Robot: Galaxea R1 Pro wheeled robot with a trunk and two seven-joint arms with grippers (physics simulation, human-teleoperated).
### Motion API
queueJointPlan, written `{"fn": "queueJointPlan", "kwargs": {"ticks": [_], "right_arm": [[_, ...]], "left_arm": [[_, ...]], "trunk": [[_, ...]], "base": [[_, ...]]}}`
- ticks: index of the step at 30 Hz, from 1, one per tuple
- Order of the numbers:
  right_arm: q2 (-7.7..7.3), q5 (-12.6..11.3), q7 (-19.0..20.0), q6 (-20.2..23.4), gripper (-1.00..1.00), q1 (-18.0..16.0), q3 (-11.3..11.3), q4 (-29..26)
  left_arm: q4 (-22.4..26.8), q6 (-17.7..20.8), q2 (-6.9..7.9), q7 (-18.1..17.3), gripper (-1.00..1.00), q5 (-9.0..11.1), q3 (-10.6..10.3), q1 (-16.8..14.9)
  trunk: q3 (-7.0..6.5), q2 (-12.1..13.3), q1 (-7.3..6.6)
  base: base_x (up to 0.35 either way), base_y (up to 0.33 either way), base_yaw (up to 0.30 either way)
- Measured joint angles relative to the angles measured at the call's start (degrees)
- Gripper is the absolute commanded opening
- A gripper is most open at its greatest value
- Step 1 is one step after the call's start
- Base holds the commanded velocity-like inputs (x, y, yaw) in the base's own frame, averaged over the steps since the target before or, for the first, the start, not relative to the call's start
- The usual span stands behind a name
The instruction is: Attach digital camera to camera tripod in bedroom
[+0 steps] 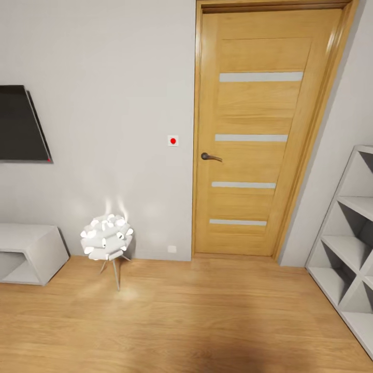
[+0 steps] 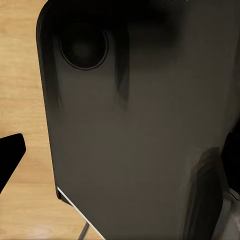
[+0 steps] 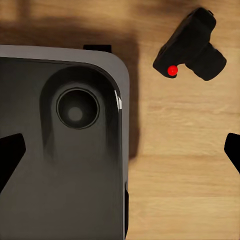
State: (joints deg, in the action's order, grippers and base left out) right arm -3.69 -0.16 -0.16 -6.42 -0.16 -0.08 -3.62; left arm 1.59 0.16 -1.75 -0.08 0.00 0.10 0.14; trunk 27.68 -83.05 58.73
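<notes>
Wall [image 1: 103, 62] of plain white runs across the head view, and at its far left hangs a flat black screen [image 1: 18, 124] above a low white open-fronted cabinet [image 1: 28, 251]. Just right of the cabinet stands a small glowing lamp [image 1: 106, 238] with a white petal-like shade on thin metal legs, resting on the light wood plank floor [image 1: 181, 316]. Further right, a little white wall plate with a red dot [image 1: 173, 140] sits beside a closed honey-coloured wooden door [image 1: 254, 134] with four pale horizontal strips and a dark lever handle [image 1: 210, 156]. At the far right is a white shelf unit [image 1: 352, 243] with slanted dividers.

In the left wrist view, one black fingertip of the left gripper [image 2: 10, 157] shows over the floor beside a big dark grey rounded robot body panel [image 2: 140, 130]; I cannot tell how wide that gripper stands.

In the right wrist view, the right gripper [image 3: 125, 157] is spread wide and holds nothing, its black tips at opposite edges. The small black digital camera [image 3: 192, 45] with a round red button lies on the wood floor, apart from both fingertips.
</notes>
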Motion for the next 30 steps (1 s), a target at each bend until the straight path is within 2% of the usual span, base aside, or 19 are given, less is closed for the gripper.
{"fn": "queueJointPlan", "kwargs": {"ticks": [23,30], "right_arm": [[0.00,0.00,0.00,0.00,1.00,0.00,0.04,0.00],[0.00,0.00,0.00,-0.02,1.00,0.00,0.03,0.02]], "left_arm": [[0.00,0.00,0.00,0.00,1.00,0.00,-0.02,0.00],[0.01,0.00,0.00,0.00,1.00,0.00,-0.02,-0.02]], "trunk": [[0.00,0.00,0.00],[0.00,0.00,0.00]], "base": [[0.000,0.001,-0.001],[0.000,0.000,-0.171]]}}
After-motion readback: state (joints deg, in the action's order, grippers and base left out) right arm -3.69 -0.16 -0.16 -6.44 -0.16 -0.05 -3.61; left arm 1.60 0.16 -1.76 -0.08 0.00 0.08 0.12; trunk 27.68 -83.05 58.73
